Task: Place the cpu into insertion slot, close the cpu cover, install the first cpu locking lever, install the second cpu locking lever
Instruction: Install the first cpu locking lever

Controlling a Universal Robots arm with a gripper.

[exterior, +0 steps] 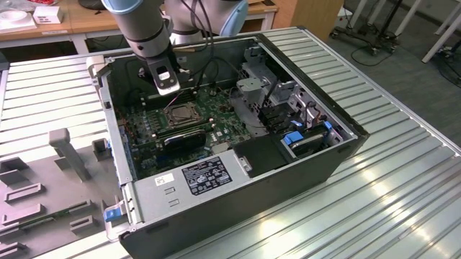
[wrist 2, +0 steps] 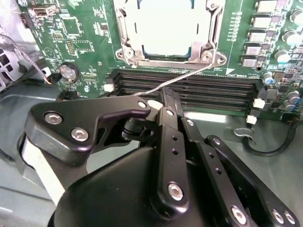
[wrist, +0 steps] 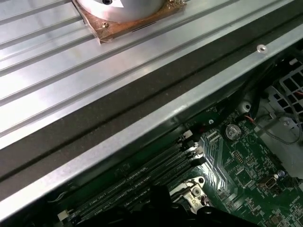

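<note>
The cpu (wrist 2: 165,28), with its silvery top, lies in the insertion slot (exterior: 180,114) on the green board inside the open computer case. The silver cpu cover (wrist 2: 124,38) lies flat over it, framing the chip. A thin silver cpu locking lever (wrist 2: 194,74) runs slanting from the socket's corner across the memory slots. My black gripper (wrist 2: 168,98) is shut on nothing above that lever's free end, just beside the socket. In the exterior view the gripper (exterior: 167,89) hangs down into the case right behind the slot. A corner of the socket frame (wrist: 194,195) shows in the first wrist view.
Long black memory slots (wrist 2: 189,90) lie between gripper and socket. A coin battery (wrist 2: 69,71) and capacitors (wrist 2: 284,38) stand on the board. A metal drive cage (exterior: 259,81) and the case walls (exterior: 108,102) hem in the arm. Grey fixtures (exterior: 68,154) sit on the ribbed table.
</note>
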